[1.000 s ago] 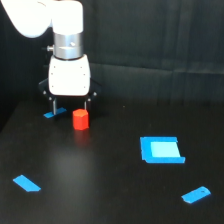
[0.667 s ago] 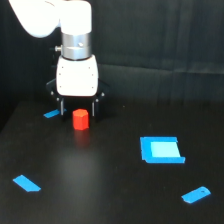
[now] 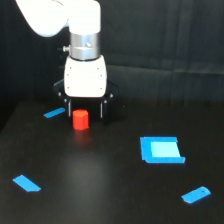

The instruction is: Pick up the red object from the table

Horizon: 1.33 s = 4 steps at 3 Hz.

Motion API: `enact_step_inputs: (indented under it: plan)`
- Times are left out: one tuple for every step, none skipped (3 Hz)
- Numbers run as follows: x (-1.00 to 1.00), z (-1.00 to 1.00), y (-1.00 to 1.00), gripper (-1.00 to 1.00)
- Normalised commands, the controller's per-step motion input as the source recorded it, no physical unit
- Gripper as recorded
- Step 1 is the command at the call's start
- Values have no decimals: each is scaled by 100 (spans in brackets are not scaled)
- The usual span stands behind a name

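The red object (image 3: 80, 120), a small upright cylinder, stands on the black table (image 3: 100, 190) left of centre. My gripper (image 3: 85, 111) hangs from the white arm directly over it, open. One dark finger (image 3: 68, 107) shows on each side of the cylinder's top. The fingers are apart from the cylinder. Its lower part shows just below the fingertips. I cannot tell whether it sits fully between the fingers or slightly in front of them.
A flat blue square (image 3: 161, 150) lies to the exterior view's right. Small blue strips lie by the gripper's left (image 3: 54, 113), at the front left (image 3: 26, 183) and at the front right (image 3: 196, 194). A dark cloth backdrop (image 3: 165, 35) hangs behind.
The arm has moved toward the exterior view's right and slightly down, so the open gripper now stands over the red cylinder. The cylinder and blue pieces have not moved.
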Motion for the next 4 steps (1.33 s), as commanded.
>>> enact_step_inputs:
  plan:
    - [8, 3, -36, 97]
    - [4, -12, 0, 37]
    - [-2, -22, 0, -62]
    - [2, -22, 1, -100]
